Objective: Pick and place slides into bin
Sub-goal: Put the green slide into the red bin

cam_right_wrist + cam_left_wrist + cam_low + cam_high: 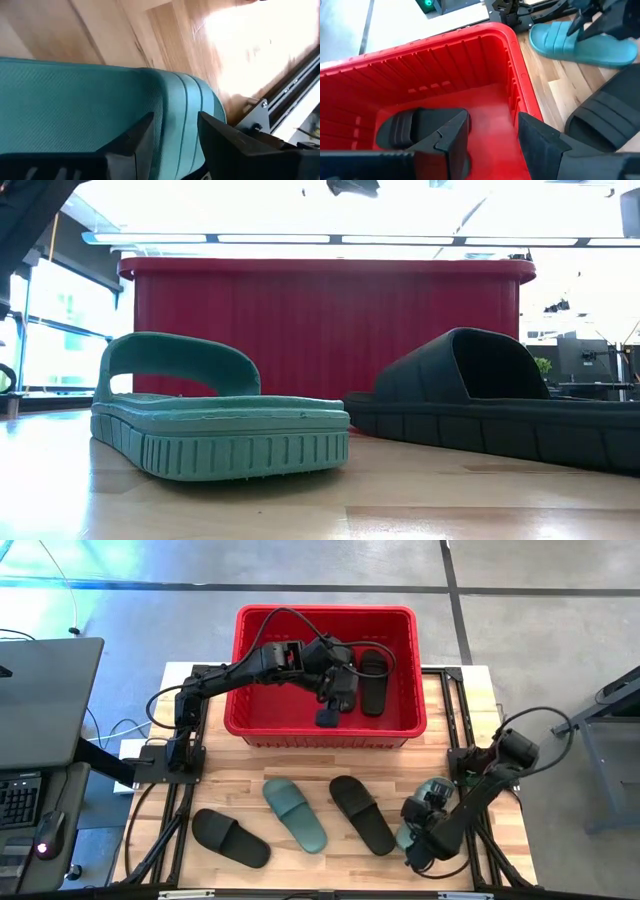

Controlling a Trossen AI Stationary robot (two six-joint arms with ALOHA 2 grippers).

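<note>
- Left claw (332, 712) hangs over the inside of the red bin (250, 725), fingers parted and empty; a black slide (372, 681) lies on the bin floor just beside it, toward the bin's far right corner.
- Right claw (418, 830) sits low at a sage green slide (412, 832) near the tabletop's (300, 870) front right corner, well apart from the bin. Right wrist view: fingers (131, 142) spread over the slide's teal strap (100, 105). Closed on it or not: cannot tell.
- Judged step: grasp this green slide. A grip across the sole rim or strap, seated deep before any lift, would hold best; the rubber looks flexible and may sag or twist from a shallow pinch.
- Other slides between bin and tabletop front edge: black (232, 838), green (296, 815), black (362, 814), lying in a row.
- Edges: a black frame rail (280, 107) runs just beside the green slide on the side away from the bin; a sideways drag could snag there. The bin's thick rim demands a high carry.
- Open room: bare wood lies between the row and the bin's near wall. The left claw and a black slide take up the bin's right half, so the left half is the freer drop zone.
</note>
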